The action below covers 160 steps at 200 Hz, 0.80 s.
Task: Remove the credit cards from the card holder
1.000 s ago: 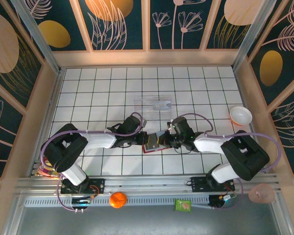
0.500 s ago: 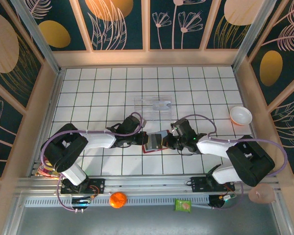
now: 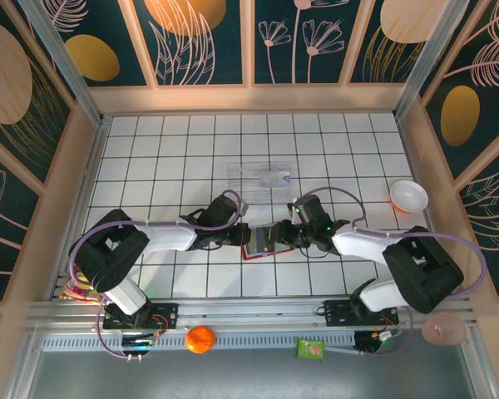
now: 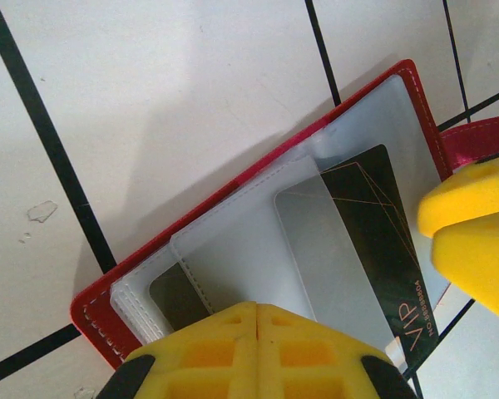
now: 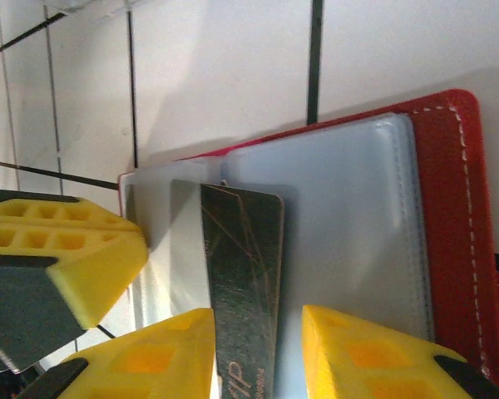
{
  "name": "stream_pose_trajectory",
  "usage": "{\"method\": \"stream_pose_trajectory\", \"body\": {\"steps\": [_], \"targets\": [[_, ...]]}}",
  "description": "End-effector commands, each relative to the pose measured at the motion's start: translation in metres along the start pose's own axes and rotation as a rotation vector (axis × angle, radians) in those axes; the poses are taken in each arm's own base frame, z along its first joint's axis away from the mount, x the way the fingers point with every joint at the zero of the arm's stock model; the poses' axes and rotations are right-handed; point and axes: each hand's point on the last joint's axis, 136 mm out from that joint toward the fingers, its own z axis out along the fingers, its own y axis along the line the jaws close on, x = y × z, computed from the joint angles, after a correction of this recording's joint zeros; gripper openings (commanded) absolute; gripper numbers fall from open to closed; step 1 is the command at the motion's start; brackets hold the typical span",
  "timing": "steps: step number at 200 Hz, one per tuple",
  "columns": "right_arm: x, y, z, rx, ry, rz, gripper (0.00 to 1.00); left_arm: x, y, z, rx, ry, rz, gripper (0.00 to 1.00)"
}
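Plainly, the wallet (image 3: pixel 259 241) lay open and flat on the surface (image 3: pixel 150 158), a little toward 6 o'clock from its middle, between the two arms. Its cover was red with pale stitching along the rim. The inside was a stack of clear, grey-blue sleeves. A black card (image 4: pixel 374 224), marked with thin gold lines and the letters VIP, stuck partway out of a sleeve. The sleeve, plain and silvery, lay across one long edge of it.

The left fingers (image 4: pixel 256 320), reaching in from 9 o'clock, were clenched together with their tips down on the sleeves at the wallet's edge. Whether they pinched a sleeve could not be told. The right fingers (image 3: pixel 276 237), coming from 3 o'clock, stood released, one on each side of the black card's outer end. A gap showed beside the card, so they did not grip it.

The surface was white tile ruled with black lines. A clear tray (image 3: pixel 260 176) sat at 12 o'clock from the wallet, apart from it. A white bowl (image 3: pixel 408 196) with an orange rim stood at 2 o'clock, near the surface's edge.

Wooden framing enclosed the surface, and the walls (image 3: pixel 208 41) above it were dark teal panels painted with peach flowers and gold ovals. At 6 o'clock, past the arm bases, an orange (image 3: pixel 200 339) and a green packet (image 3: pixel 311 348) rested on a grey ledge.
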Motion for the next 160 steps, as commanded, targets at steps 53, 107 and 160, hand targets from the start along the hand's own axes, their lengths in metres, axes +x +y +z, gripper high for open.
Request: {"method": "stream_pose_trajectory", "body": {"steps": [53, 107, 160], "targets": [[0.003, 0.017, 0.007, -0.113, 0.042, 0.003, 0.26, 0.041, 0.045, 0.006, -0.152, 0.147, -0.041, 0.00], [0.001, -0.007, 0.003, -0.019, -0.004, 0.035, 0.01, 0.041, 0.048, 0.003, -0.167, 0.138, -0.054, 0.00], [-0.015, -0.032, -0.031, 0.089, -0.143, 0.049, 0.00, 0.035, 0.044, 0.002, -0.152, 0.120, -0.059, 0.00]]}}
